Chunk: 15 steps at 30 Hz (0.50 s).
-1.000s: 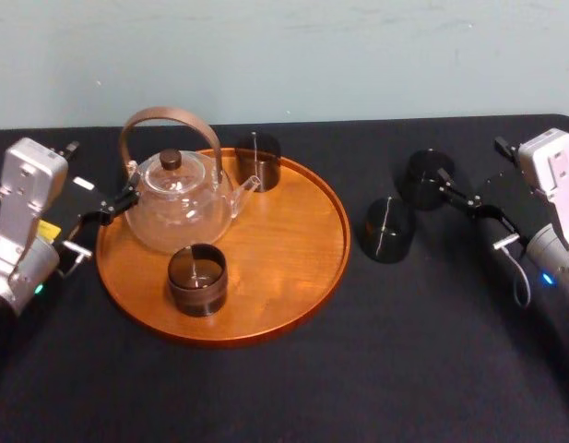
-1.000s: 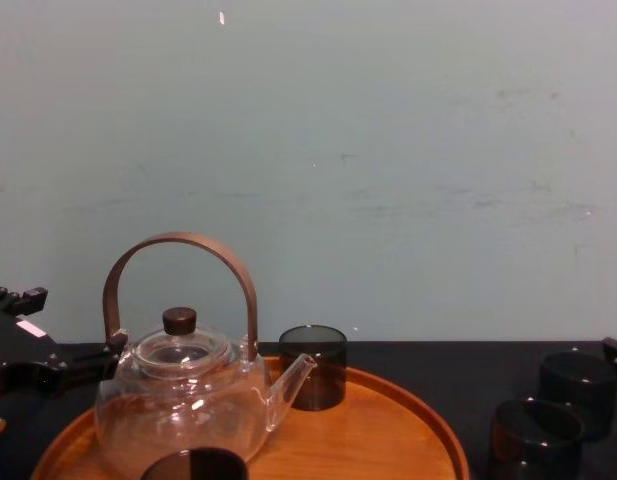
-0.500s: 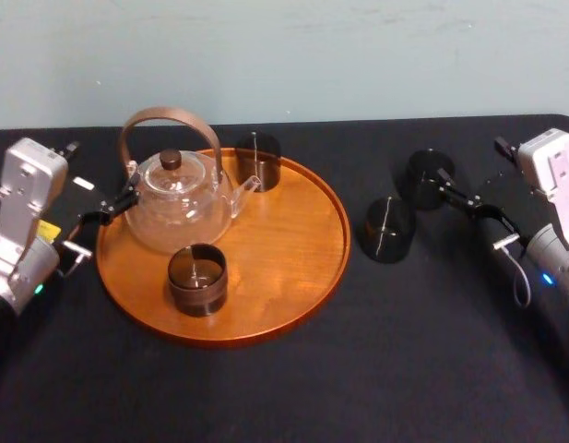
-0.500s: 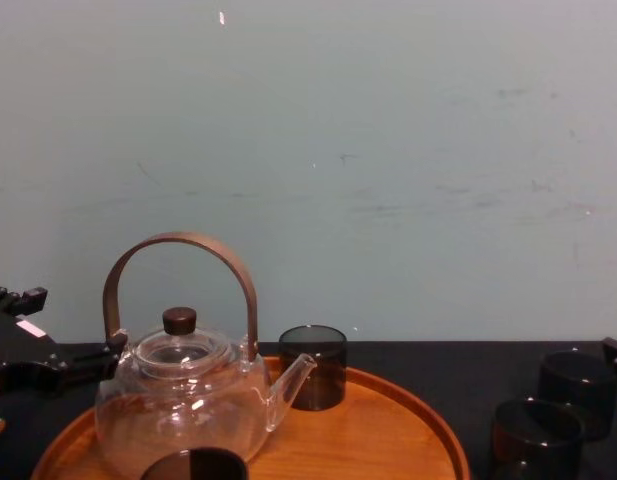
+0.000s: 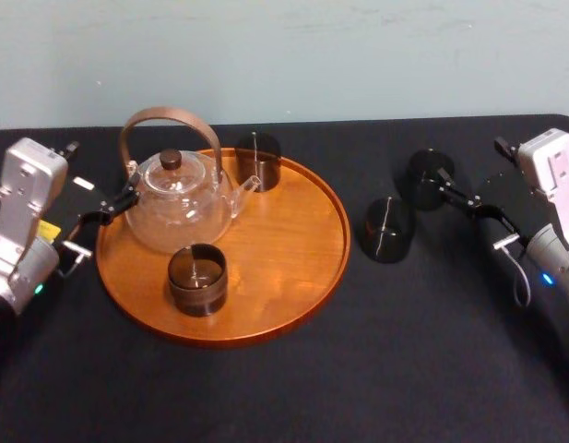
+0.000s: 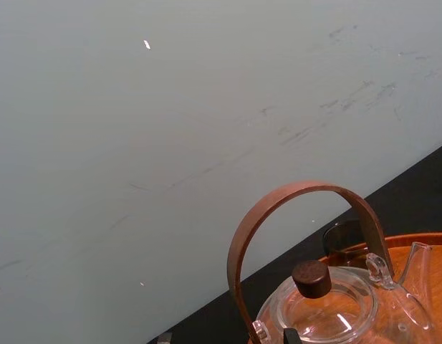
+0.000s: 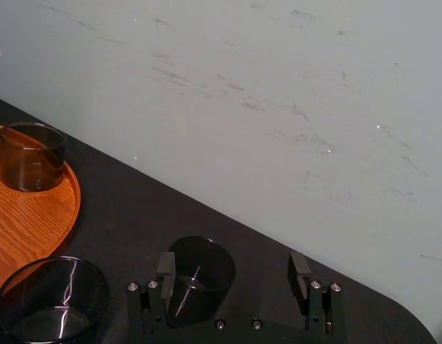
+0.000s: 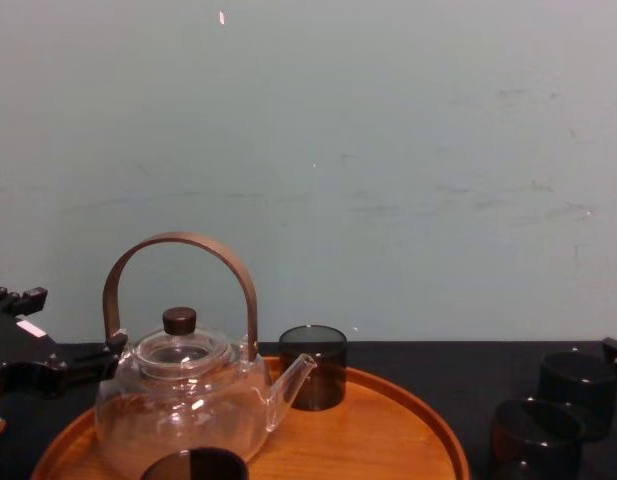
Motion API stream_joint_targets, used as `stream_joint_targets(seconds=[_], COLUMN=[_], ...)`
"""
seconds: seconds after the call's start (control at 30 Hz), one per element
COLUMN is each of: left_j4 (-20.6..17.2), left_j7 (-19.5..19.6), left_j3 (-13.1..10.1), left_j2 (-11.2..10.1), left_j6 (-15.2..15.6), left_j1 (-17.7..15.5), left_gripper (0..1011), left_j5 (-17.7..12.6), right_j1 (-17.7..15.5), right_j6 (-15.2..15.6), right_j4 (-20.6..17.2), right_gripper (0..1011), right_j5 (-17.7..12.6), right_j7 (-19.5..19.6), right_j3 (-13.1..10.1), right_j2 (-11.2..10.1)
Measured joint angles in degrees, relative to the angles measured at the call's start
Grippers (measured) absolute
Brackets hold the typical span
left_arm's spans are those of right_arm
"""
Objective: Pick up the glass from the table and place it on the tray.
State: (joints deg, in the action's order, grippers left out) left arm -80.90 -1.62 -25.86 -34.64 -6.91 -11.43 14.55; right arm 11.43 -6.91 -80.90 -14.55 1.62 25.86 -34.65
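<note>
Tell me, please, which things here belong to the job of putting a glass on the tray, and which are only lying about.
Belong: farther glass and nearer glass, both on the table; tray; right tool, open, by the farther glass.
Only lying about: teapot; back glass and front glass, already on the tray; left tool, parked beside the teapot.

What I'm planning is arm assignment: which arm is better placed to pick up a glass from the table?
Right. The right gripper, open, sits beside the farther glass on the table, right of the tray. The left gripper is across the tray by the teapot, away from it.
</note>
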Motion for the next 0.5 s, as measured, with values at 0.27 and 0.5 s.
stream_joint_targets(seconds=[0.27, 0.5], left_j4=[0.0, 0.0], left_j7=[0.0, 0.0], left_j3=[0.0, 0.0], left_j2=[0.0, 0.0], left_j6=[0.0, 0.0], left_j1=[0.0, 0.0], left_gripper=[1009, 1009], left_j5=[0.0, 0.0], right_j1=[-1.2, -5.0], right_j6=[0.4, 2.0], right_j4=[-0.6, -5.0], right_gripper=[1002, 1002], right_j5=[-1.0, -1.9], right_j7=[-1.3, -2.5], right_j3=[-1.3, -3.3], right_j2=[-0.1, -2.0])
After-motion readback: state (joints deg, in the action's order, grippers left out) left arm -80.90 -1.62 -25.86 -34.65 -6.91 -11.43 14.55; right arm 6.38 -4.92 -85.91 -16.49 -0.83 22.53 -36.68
